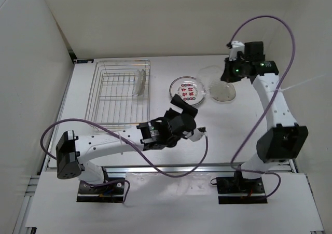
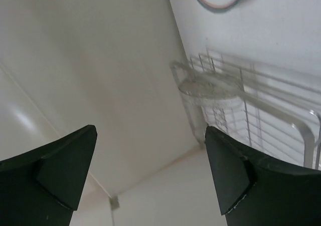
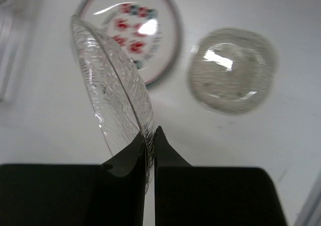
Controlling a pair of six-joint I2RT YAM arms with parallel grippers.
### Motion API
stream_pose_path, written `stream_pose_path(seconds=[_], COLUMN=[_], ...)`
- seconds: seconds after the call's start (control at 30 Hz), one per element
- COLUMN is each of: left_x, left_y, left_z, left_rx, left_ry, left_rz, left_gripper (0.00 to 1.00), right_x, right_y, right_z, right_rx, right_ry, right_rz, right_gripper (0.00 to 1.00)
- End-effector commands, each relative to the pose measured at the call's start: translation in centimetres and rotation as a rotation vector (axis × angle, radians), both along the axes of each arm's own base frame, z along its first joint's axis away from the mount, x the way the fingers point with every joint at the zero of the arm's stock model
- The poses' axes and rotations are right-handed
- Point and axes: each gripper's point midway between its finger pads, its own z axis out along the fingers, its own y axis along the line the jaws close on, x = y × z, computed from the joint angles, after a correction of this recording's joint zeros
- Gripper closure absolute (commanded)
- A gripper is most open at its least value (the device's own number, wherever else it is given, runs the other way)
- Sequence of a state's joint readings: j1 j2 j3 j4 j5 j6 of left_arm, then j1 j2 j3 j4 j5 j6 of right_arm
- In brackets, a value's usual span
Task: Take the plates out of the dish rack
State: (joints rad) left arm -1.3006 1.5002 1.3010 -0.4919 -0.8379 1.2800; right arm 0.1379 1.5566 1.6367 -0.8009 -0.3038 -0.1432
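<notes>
The white table (image 1: 171,68) carries everything. The dish rack (image 1: 118,94), a silver wire basket, sits on its left half and serves as the landmark here.

The left arm (image 1: 104,143) lies along the near side of the rack and reaches past the rack's near right corner. The right arm (image 1: 275,101) stands well to the right of the rack and bends back toward it.

One glass plate (image 1: 139,81) stands on edge inside the rack, against the right side near the far end. The left wrist view shows it leaning among the wires.

Just right of the rack a patterned plate (image 1: 187,90) lies flat on the table, white with a dark rim and red marks in the middle. Farther right of the rack, beyond that plate, a second glass plate (image 1: 224,91) also lies flat, apart from the patterned one.

The right gripper (image 3: 150,136) is clamped on the rim of a third glass plate (image 3: 113,80), ribbed and clear. It is held tilted on edge above the table, right of the rack and over the patterned plate and the flat glass one.

The left gripper (image 2: 150,131) has its fingers (image 2: 60,166) spread wide with nothing between them, and it points toward the rack
</notes>
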Motion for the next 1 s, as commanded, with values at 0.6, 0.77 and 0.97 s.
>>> stream_pose_path(seconds=[0.6, 0.77, 0.97], left_x=[14.0, 13.6, 13.6], left_y=[21.8, 20.4, 19.0], left_z=[-0.9, -1.9, -1.2], left_rx=[-0.922, -0.970, -0.986], left_ry=[0.565, 0.720, 0.783], left_rz=[0.829, 0.781, 0.732], left_gripper=[0.00, 0.00, 0.00], right_x=[12.4, 11.2, 11.1], right_y=[-12.6, -11.2, -11.6], right_z=[-12.1, -13.6, -15.1], right_rx=[0.083, 0.090, 0.060], right_ry=[0.244, 0.307, 0.327], right_rz=[-0.113, -0.041, -0.026], right_gripper=[0.98, 0.98, 0.95])
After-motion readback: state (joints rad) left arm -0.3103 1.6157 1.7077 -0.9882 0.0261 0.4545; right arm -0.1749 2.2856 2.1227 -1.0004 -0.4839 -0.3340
